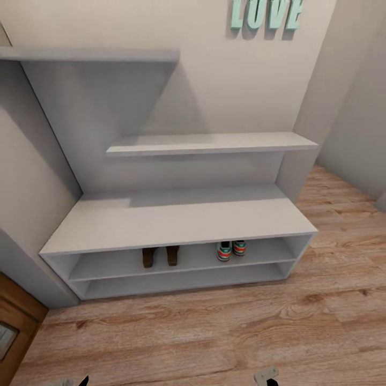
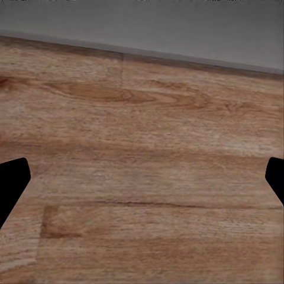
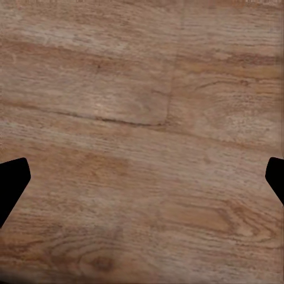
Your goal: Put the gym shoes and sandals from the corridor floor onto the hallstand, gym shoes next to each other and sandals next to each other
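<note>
Pale grey, the rack [image 1: 177, 222] stands ahead of us against the wall. On its upper open shelf the two sandals [image 1: 160, 256] sit side by side, and the two gym shoes [image 1: 231, 250] sit together to their right. Well short of them, our left tool [image 2: 142, 180] and right tool [image 3: 142, 180] hang spread wide over the wood floor [image 1: 225, 332], empty.

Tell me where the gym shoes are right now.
In the head view, the gym shoes stand side by side on the upper open shelf of the hallstand, toward its right end, right of the sandals.
</note>
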`<state>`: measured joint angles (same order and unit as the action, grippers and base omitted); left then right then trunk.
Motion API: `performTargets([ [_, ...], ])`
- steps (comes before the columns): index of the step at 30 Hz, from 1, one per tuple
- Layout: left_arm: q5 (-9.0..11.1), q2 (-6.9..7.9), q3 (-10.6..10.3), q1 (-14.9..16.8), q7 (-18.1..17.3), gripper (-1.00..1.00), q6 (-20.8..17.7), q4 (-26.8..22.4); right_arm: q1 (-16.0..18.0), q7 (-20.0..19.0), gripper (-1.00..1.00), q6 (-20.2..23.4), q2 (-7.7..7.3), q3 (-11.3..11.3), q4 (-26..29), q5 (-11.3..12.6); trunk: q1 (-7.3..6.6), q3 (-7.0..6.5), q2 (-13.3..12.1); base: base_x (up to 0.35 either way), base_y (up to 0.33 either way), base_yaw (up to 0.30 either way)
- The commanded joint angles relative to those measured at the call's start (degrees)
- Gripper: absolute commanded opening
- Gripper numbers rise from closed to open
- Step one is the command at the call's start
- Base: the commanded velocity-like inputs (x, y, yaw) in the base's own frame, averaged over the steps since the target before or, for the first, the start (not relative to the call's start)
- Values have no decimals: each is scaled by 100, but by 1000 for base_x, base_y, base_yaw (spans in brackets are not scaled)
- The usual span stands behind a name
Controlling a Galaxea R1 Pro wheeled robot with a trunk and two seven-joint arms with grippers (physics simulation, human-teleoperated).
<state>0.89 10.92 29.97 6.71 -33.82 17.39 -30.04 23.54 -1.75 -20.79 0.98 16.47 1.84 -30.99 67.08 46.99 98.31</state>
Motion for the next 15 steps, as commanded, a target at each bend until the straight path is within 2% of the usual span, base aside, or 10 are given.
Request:
performTargets([
  [1,8,-2,27,5,-45,100,5,7,1,-18,100,-13,0,49,1,-30,-23,-14,-40,0,0,0],
  [6,9,-2,30,5,-45,100,15,5,1,-18,100,-13,-1,49,1,-30,-133,-104,-240,0,0,0],
  [15,22,5,69,5,-66,100,33,-2,1,-18,100,-13,-2,49,1,-30,-133,-104,-240,0,0,0],
])
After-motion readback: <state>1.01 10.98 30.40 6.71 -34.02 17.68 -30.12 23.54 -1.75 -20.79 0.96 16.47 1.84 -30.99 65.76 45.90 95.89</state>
